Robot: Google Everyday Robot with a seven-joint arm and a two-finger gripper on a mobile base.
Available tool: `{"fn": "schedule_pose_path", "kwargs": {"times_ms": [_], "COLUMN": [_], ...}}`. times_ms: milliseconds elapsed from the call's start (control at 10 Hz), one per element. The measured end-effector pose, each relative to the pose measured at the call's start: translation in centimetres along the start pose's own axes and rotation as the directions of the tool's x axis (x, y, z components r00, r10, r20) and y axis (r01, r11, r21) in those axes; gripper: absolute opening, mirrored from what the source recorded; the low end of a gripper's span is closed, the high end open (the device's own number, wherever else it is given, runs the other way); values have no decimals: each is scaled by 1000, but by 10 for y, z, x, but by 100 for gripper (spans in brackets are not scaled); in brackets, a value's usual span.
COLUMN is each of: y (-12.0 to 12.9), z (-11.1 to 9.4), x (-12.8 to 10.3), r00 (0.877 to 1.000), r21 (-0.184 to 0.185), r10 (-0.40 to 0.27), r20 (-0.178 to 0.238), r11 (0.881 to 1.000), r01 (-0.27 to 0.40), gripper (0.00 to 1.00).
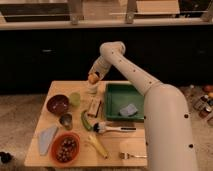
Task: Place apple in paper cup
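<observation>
Jaws on the gripper [93,76] look clamped round the fruit, up over the back edge of the counter [55,91], just left of the green tray [120,93]. The thing we care about is the paper cup [93,89], which sits pretty much straight below the apple [93,79], close under it. From this angle we can't swear the apple is centred over the rim rather than a touch in front or behind. If it's lined up, we reckon it's a short straight drop and let go. The pale green cup [74,98] further left isn't ours.
</observation>
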Motion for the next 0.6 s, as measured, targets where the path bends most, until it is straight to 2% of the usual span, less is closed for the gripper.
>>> {"fn": "schedule_pose_path", "kwargs": {"times_ms": [200, 400, 600], "y": [-3, -3, -3], "z": [1, 1, 0], "x": [-1, 0, 1], "r00": [1000, 1000, 1000], "r21": [-1, 0, 1], "r10": [-8, -10, -12], "r20": [3, 5, 9], "r11": [1000, 1000, 1000], "r01": [8, 10, 12], "gripper": [65, 79, 80]}}
